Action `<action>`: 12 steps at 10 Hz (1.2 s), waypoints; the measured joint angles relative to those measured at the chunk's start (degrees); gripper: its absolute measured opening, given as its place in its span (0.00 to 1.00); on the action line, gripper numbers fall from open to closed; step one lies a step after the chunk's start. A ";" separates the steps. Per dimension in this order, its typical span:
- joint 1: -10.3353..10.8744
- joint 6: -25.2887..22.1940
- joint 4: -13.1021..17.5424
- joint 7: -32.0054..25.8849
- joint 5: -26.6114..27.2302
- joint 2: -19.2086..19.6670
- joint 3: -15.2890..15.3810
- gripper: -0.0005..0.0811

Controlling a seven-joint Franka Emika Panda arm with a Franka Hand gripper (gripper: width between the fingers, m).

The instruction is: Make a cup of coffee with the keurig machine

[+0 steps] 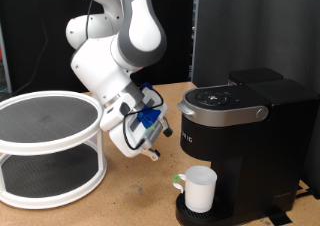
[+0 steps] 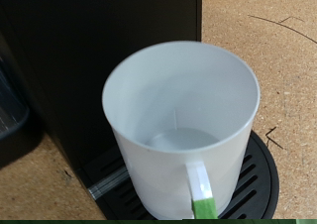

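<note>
The white cup (image 1: 200,189) stands upright and empty on the round drip base (image 1: 190,214) of the black keurig machine (image 1: 245,126), under its silver-grey lid handle. My gripper (image 1: 151,151) hangs to the exterior view's left of the machine, apart from the cup, open and holding nothing. The wrist view looks down into the cup (image 2: 183,105). Its handle (image 2: 201,194) has a green strip. The drip base grille (image 2: 260,179) and the machine's black front (image 2: 89,46) show around it. My fingers do not show in the wrist view.
A white two-tier round rack (image 1: 45,146) stands at the exterior view's left on the wooden table (image 1: 130,201). A dark panel stands behind the machine.
</note>
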 joint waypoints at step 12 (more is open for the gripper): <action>-7.27 -26.08 -0.21 21.53 -26.83 -17.93 -5.27 0.99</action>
